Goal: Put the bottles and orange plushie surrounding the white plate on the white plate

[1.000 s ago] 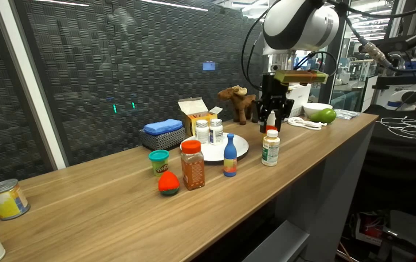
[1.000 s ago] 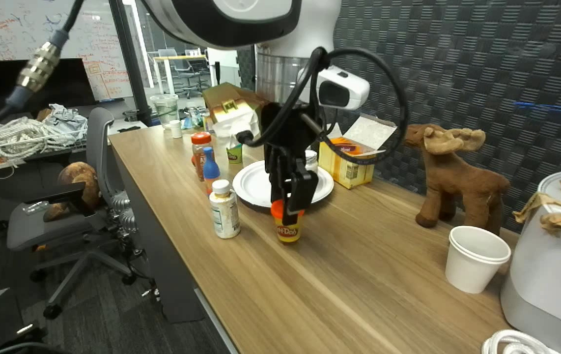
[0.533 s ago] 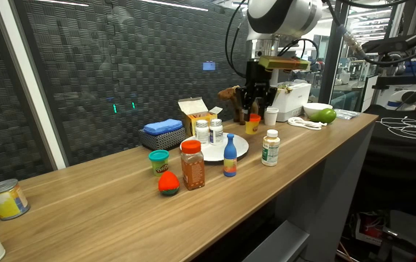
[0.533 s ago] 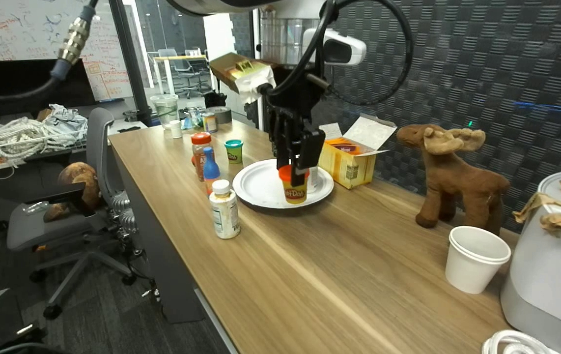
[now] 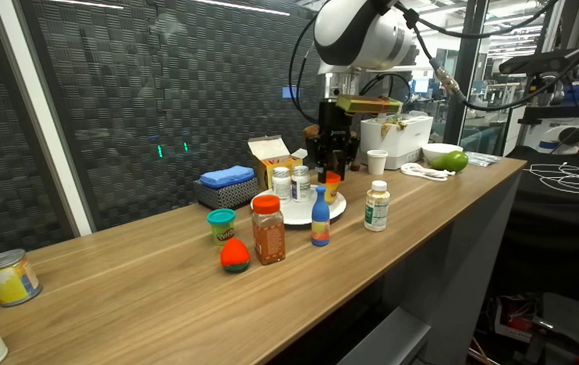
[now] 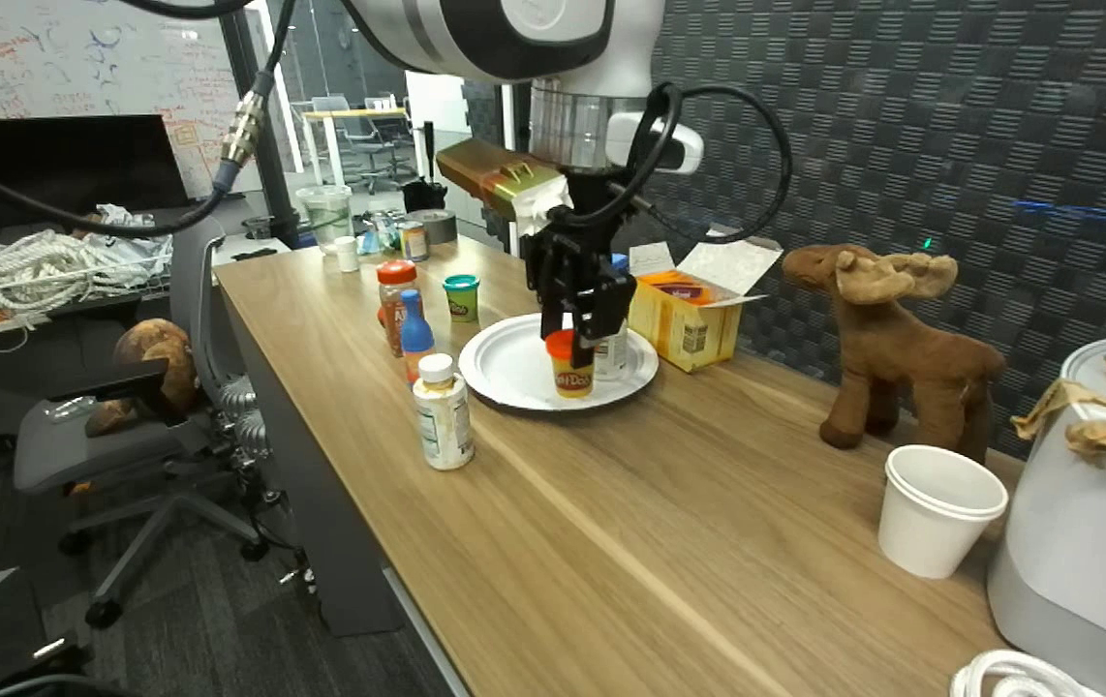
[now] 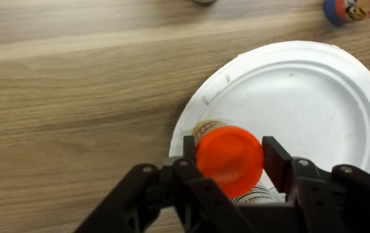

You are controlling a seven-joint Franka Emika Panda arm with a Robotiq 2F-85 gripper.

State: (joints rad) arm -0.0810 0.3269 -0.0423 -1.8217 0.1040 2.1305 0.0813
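Red-lidded tub [image 6: 573, 380], one, yellow. Held over the white plate [image 7: 301, 106] on the tabletop [image 5: 142, 304], just inside the plate's rim, about upright; whether the base is touching cannot be told. Judged light, stiff-walled, smooth and hardly fragile; best gripped at the sides just below the lid, as the lid alone might be pulled loose.

Claw [image 7: 228, 145], one. Parted to the breadth of the lid, which is pinched between its two fingers [image 7: 275, 158], one at either side. A bottle is seen close by in the wrist view and could be nudged at release.

White bottles [image 5: 300, 183], two. Stood upright on the plate, on the side toward the dark wall [image 5: 142, 167].

Green-labelled bottle [image 5: 376, 207], one, white. Stood toward the tabletop's free long edge, apart from the plate. Judged rigid; to be taken by the body.

Blue bottle [image 5: 320, 218], one. Stood just beside the plate, on the free-edge side. Judged light and stiff; a hold is offered by the slim neck.

Red-lidded jar [image 5: 268, 230], one. Stood along the same edge. Judged heaviest, smooth; to be clasped squarely.

Orange plushie [image 5: 234, 255], one. Set just beside the jar. Judged soft, light; to be squeezed about the middle.
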